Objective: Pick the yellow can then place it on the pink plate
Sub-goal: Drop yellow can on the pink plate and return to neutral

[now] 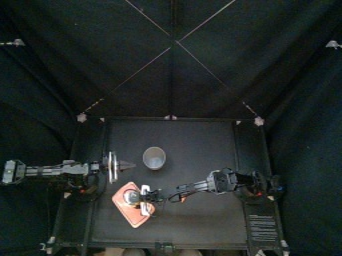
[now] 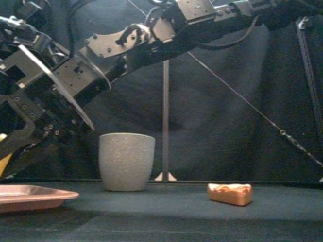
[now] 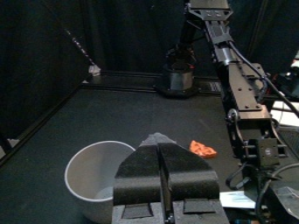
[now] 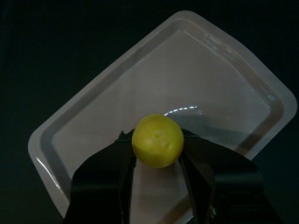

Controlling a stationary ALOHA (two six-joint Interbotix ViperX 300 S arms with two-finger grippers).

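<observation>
Placing is the step in hand, by my reading: the right gripper [image 4: 156, 149] clamps the can [image 4: 156, 137] between its two jaws and holds it over the tray [image 4: 219, 83], which lies toward the table's [image 1: 201, 140] front-left corner. The right arm [image 1: 214, 185] reaches from the right edge past the middle to get there. Whether the can touches the tray floor or hangs just above it I cannot tell, since the right wrist view looks straight down on it and the front view hides it behind the arm. The next move likely calls for a short, straight descent until the can rests on the flat floor inside the rim. After that the jaws should spread and lift clear without nudging it. A rounded thing may roll once freed, so a low release near the tray's middle seems wise.

The can shows as a small, glossy yellow round, more egg-like than cylindrical from this angle, with a pale highlight on top — no label or lid can be made out. It sits centred in the grip, a jaw pressed to each side.

The left gripper [image 3: 159, 140] rests near the left edge, jaws closed on nothing, near the cup [image 2: 127, 161] that stands about the table's middle. An orange toy [image 2: 229, 194] lies right of the cup, well apart from the tray.
</observation>
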